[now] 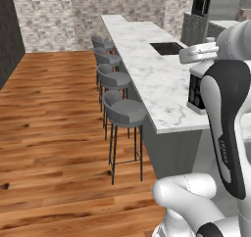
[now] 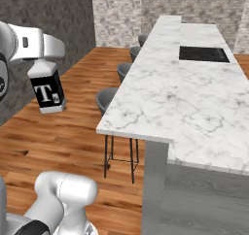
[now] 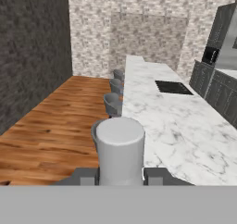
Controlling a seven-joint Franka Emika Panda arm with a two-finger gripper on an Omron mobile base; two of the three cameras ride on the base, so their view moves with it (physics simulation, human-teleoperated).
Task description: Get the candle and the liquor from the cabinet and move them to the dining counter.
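The two-finger gripper (image 3: 120, 176) is clamped on the neck of the dark square-shouldered glass liquor bottle (image 2: 47, 90), held aloft at left frame, just beside the long white marble dining counter (image 2: 160, 98) with its round grey bar stools (image 1: 125, 111).

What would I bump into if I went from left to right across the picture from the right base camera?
The robot's gripper holding the liquor → the grey bar stools → the dining counter → the black panel set in its top.
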